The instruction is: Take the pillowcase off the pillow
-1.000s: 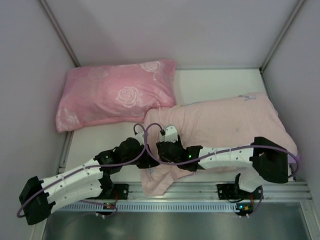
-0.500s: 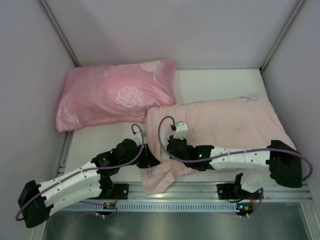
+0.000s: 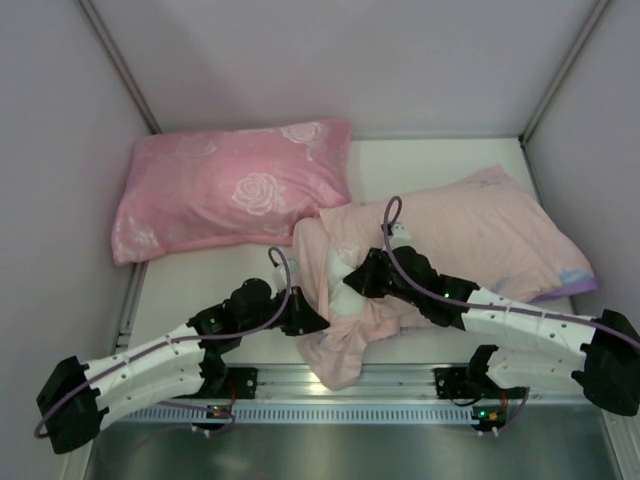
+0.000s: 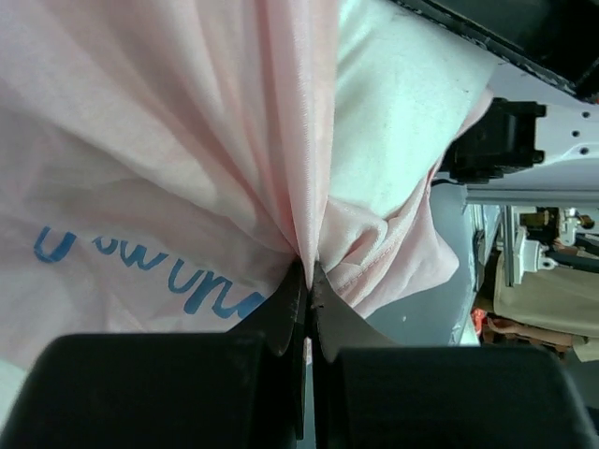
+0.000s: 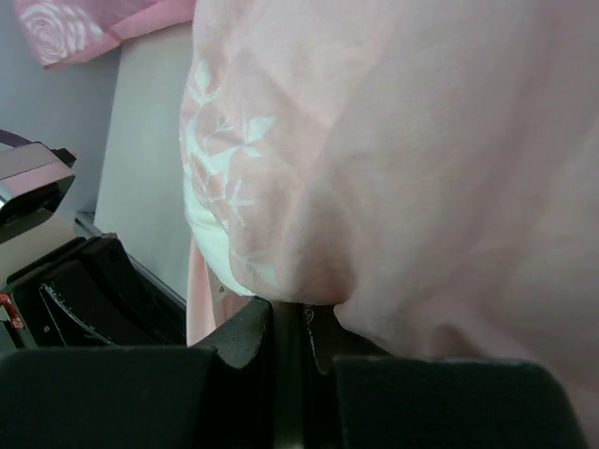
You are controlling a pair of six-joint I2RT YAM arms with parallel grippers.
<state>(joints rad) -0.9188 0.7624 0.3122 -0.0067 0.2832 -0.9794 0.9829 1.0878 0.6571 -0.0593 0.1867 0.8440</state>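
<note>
The pillowcase [image 3: 470, 235] lies inside out, pale pink, over the pillow at the right, with a purple edge at its far right end. A bit of the white pillow [image 3: 349, 297] shows at the open left end. My left gripper [image 3: 318, 322] is shut on the pillowcase's bunched hem, as the left wrist view [image 4: 307, 267] shows, with pink fabric [image 4: 159, 140] and white pillow [image 4: 402, 103] above it. My right gripper [image 3: 352, 283] is shut on a fold of pink pillowcase [image 5: 421, 140] in the right wrist view [image 5: 288, 307]. White pillow [image 5: 208, 238] peeks out beside it.
A pink rose-patterned pillow [image 3: 235, 190] lies at the back left, touching the pillowcase's corner; it also shows in the right wrist view [image 5: 65, 23]. Grey walls close in on three sides. A metal rail [image 3: 400, 380] runs along the near edge.
My right gripper has moved back and to the right, pulling fabric up. The pillowcase has bunched at the left end, white pillow shows, and a purple edge has appeared at the right. My left gripper held.
</note>
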